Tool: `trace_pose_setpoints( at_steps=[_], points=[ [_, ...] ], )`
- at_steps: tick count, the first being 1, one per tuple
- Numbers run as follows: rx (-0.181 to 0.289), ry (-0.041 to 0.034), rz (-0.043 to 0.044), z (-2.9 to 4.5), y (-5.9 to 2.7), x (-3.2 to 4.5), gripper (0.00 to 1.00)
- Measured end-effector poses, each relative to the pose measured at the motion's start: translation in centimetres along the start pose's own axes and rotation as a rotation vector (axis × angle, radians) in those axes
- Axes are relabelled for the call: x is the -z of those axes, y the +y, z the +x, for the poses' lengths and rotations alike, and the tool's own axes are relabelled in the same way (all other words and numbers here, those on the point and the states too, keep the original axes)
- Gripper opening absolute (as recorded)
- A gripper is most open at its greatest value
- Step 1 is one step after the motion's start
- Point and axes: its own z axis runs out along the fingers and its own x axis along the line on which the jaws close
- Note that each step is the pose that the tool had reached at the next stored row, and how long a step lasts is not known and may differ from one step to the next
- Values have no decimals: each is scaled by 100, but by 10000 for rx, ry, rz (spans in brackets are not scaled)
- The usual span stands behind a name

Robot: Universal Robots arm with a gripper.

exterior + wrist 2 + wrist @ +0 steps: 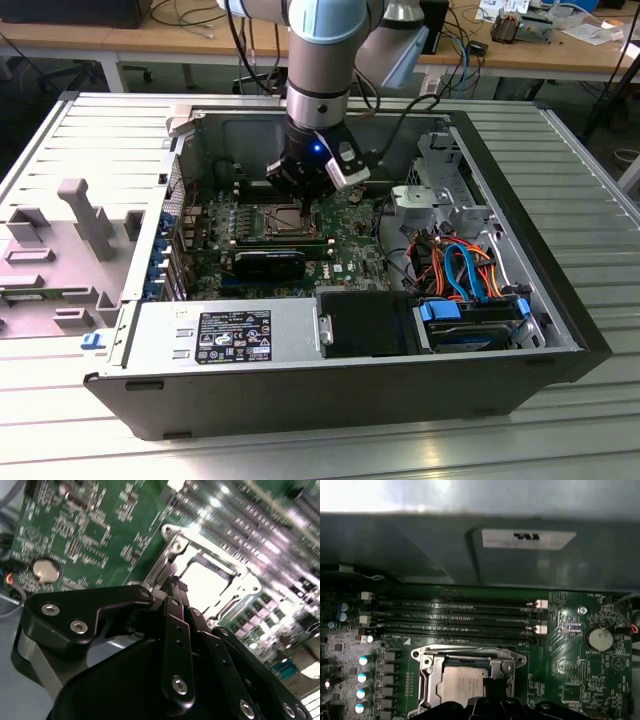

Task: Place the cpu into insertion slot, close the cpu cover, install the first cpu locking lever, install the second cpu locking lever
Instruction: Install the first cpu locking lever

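Note:
The cpu (462, 685) lies flat in the insertion slot (422, 680) on the green board, its silver top showing through the window of the cpu cover (470, 656), which lies down over it. A thin metal lever (455, 649) runs along one edge of the frame. My gripper (493, 684) hangs low over the socket's edge with its black fingers (172, 615) pressed together and nothing visible between them. In the second wrist view the fingertips end right at the cover's rim (167, 555), beside the bright cpu (205, 580). In the exterior view the gripper (302, 196) stands just above the socket (283, 221).
The board sits deep in an open computer case (560, 330). Long black memory slots (455, 615) run beside the socket, and a coin battery (598, 638) lies nearby. A black block (268, 264), a power supply (225, 335) and coloured cables (465, 268) fill the case's near side.

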Motion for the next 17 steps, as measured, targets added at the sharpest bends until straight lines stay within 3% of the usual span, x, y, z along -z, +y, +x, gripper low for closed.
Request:
trace_pose_setpoints(
  at_steps=[2, 5, 6, 17],
  points=[
    [-12, 3, 64, 1, -28, -1, 11],
    [-42, 14, 292, 0, -33, 1, 11],
    [-62, 17, 328, -1, -33, 8, 11],
    [-252, 15, 322, 8, -28, 242, 11]
  ],
)
